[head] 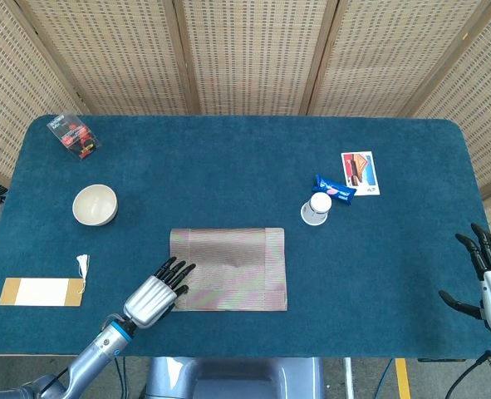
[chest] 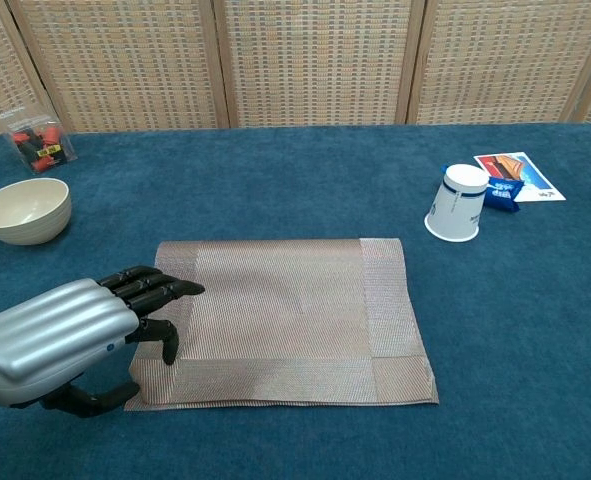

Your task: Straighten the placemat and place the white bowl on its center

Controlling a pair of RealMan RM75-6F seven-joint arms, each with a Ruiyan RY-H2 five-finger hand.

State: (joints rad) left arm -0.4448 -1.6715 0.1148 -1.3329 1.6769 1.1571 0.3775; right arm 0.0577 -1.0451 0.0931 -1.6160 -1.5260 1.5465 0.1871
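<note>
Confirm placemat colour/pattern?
The placemat is a taupe-grey woven mat with fine ribbing and a wide border band; clearest in the chest view.

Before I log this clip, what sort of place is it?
Probably a lab or staged data-collection setup, not a home: a table covered in blue felt, woven screen panels closing it off behind, and unrelated props scattered about, such as a placemat, bowl and paper cup.

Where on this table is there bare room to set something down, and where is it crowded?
Bare cloth spans the far strip between the clear packet and card, and between placemat and right hand. Crowded: paper cup, blue wrapper and card.
</note>
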